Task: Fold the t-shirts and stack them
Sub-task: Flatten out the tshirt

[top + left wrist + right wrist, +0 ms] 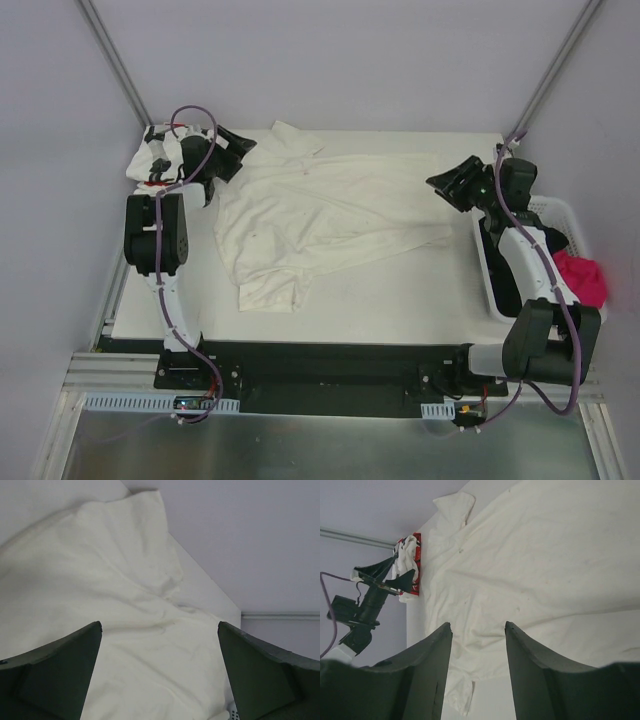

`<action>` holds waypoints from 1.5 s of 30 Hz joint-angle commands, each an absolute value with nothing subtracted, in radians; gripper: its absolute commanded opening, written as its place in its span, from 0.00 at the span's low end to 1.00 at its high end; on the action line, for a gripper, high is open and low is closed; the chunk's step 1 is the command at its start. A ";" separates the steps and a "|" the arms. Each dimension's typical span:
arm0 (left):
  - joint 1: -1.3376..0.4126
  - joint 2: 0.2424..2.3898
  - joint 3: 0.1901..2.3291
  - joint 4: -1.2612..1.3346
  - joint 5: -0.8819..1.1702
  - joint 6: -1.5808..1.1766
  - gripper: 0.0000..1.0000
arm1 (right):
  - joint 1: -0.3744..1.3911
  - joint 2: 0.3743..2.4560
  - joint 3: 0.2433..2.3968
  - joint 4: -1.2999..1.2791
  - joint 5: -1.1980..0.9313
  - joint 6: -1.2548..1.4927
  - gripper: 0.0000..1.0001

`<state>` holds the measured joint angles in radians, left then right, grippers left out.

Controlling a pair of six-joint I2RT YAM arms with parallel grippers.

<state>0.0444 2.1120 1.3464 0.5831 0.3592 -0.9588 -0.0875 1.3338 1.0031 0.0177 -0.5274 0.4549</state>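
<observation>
A large plain cream-white t-shirt point(320, 215) lies spread and wrinkled across the middle of the table, one sleeve point(275, 290) hanging toward the near edge. My left gripper point(240, 150) hovers over its far-left corner, open, with only cloth point(150, 645) showing between the fingers point(65, 670). My right gripper point(443, 185) hangs above the shirt's right edge, also open and holding nothing point(478, 625). A second t-shirt point(150, 160), white with black print and red marks, lies folded at the far-left corner behind the left arm; it is also in the right wrist view point(410, 560).
A white perforated basket point(560, 212) stands at the table's right edge, with a pink cloth point(582, 277) in it. Grey walls close the table on the left, back and right. The left arm point(367, 602) shows in the right wrist view.
</observation>
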 commanded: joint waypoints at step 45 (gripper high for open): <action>-0.486 1.522 1.074 0.307 0.267 -0.298 0.99 | 0.058 1.259 0.698 -0.097 0.117 0.270 0.45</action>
<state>-0.4896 1.5764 1.0325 0.3714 0.3283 -0.4500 0.0002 1.2572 0.6804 -0.0772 0.0441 0.3073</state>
